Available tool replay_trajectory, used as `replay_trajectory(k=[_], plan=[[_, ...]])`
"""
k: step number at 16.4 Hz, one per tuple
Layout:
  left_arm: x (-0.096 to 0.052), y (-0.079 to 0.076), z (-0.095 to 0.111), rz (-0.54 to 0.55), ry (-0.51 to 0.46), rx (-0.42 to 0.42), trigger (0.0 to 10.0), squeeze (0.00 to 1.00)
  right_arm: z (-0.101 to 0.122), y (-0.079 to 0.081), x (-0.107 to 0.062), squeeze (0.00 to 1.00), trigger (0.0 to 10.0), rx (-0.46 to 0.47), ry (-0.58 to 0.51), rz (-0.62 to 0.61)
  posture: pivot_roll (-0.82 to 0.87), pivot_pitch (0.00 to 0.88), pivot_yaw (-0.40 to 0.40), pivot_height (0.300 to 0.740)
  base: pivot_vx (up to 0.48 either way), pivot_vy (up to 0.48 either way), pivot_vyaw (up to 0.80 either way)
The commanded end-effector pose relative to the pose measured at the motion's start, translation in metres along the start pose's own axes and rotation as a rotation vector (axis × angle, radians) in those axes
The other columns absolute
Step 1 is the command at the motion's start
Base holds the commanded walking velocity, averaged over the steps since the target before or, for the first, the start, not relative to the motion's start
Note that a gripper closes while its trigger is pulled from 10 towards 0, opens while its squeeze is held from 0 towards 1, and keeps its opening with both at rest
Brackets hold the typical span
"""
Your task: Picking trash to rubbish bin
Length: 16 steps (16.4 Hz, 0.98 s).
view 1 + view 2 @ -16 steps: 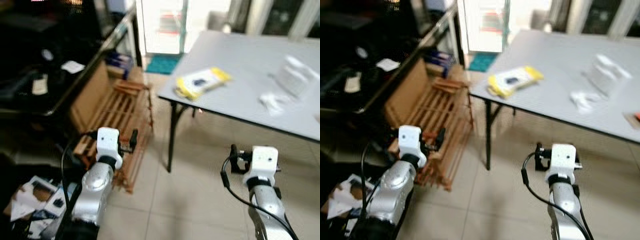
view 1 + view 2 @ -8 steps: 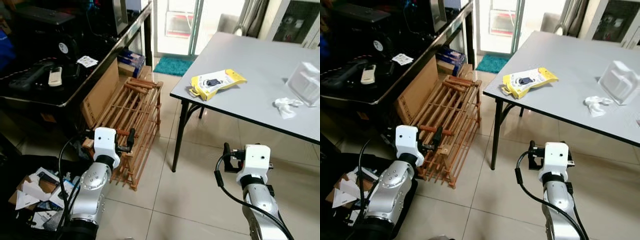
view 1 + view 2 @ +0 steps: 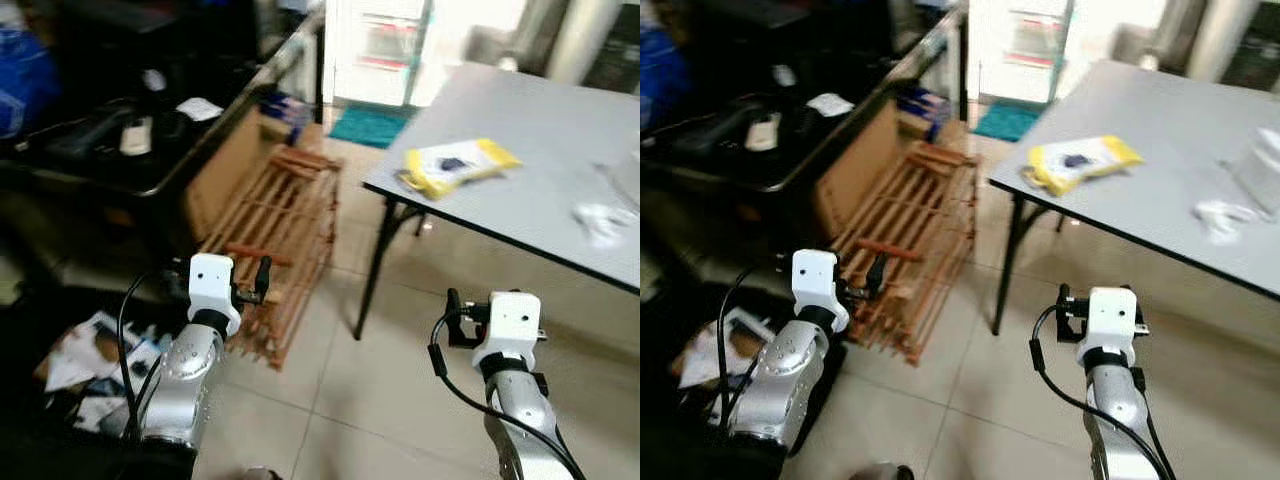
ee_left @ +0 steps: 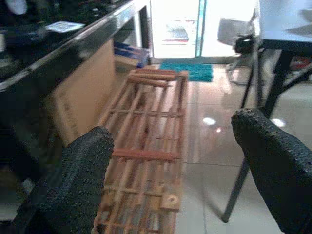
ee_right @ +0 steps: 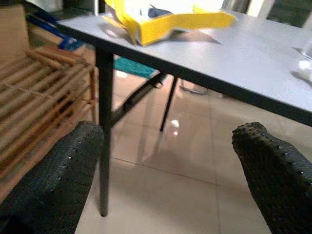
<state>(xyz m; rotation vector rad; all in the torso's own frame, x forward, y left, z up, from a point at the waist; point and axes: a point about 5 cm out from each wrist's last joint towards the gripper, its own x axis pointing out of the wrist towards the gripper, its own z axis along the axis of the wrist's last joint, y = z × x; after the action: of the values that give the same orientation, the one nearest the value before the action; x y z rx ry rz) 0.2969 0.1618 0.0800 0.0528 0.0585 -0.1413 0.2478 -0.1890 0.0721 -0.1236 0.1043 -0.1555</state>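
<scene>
Both grippers, left gripper (image 4: pixel 170 161) and right gripper (image 5: pixel 165 161), stay wide and empty; my view swung left, yellow packet (image 3: pixel 456 166) still unreached on the table (image 3: pixel 560 120).

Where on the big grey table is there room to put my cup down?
The grey table is bare behind the yellow packet, and between it and the white crumpled tissue. The near corner by the packet is tighter.

Desk (image 3: pixel 540 130) ahead right; packet (image 3: pixel 458 165) near its left corner, crumpled tissue (image 3: pixel 600 213) further right on it. Slatted rack (image 3: pixel 282 240) on floor left of desk leg, leaning against cardboard sheet (image 3: pixel 228 170). Counter (image 3: pixel 150 150) far left. Papers (image 3: pixel 95 350) on floor, lower left. Mat (image 3: pixel 370 125) behind rack.
</scene>
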Motion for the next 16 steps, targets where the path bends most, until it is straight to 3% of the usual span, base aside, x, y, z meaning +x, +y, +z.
replay_trajectory(k=[1,16], plan=[[0.0002,-0.0013,0.0017,-0.008,-0.007,0.008,10.0,0.00,-0.0018,-0.0028,-0.0015,0.00,10.0,-0.001,0.003,-0.007,-0.07,0.076,0.027,0.740,0.277,0.000,0.00],[-0.0026,-0.0023,0.0000,-0.021,-0.007,0.038,10.0,0.00,-0.0019,-0.0015,-0.0028,0.00,10.0,-0.008,0.000,-0.001,-0.06,0.081,0.022,0.740,0.432,0.000,0.00]])
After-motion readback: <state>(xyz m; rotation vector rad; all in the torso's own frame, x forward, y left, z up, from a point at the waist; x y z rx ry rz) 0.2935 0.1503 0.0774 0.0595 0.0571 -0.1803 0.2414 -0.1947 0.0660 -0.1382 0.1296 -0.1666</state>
